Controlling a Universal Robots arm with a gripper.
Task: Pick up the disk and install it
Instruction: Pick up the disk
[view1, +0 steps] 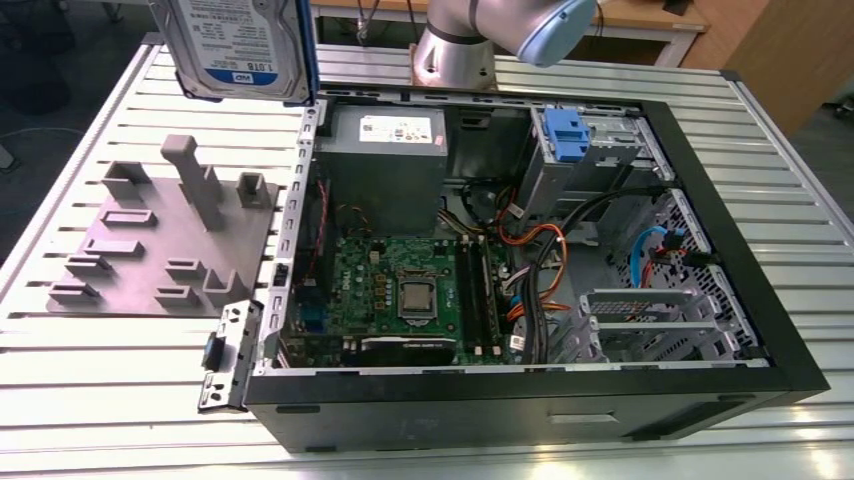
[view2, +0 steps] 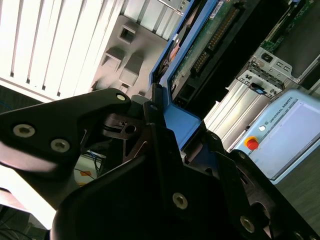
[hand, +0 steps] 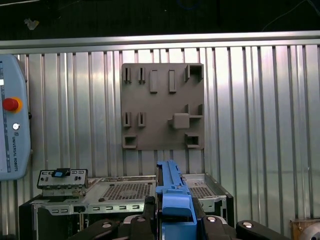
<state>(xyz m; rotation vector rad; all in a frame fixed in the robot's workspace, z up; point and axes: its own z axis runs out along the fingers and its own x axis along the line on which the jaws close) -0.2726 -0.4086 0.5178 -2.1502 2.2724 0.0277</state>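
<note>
The disk (view1: 238, 45), a silver hard drive with a white-and-blue label and blue side rails, hangs in the air above the table's far corner at the exterior view's left, beyond the open computer case (view1: 787, 330). In both wrist views my black gripper (hand: 174, 217) is shut on the disk's blue rail (hand: 172, 192). In the second wrist view the gripper (view2: 155, 102) clamps the blue edge, and the disk's green circuit board (view2: 205, 40) faces the camera. The fingers (hand: 149, 212) press on either side of the rail.
A grey fixture plate (view1: 160, 240) with upright pegs lies on the slatted table beside the case, at the exterior view's left. Inside the case are a grey power supply (view1: 387, 150), a motherboard (view1: 400, 290), cables and a drive bay with a blue latch (view1: 567, 135). The arm's base (view1: 461, 50) stands behind.
</note>
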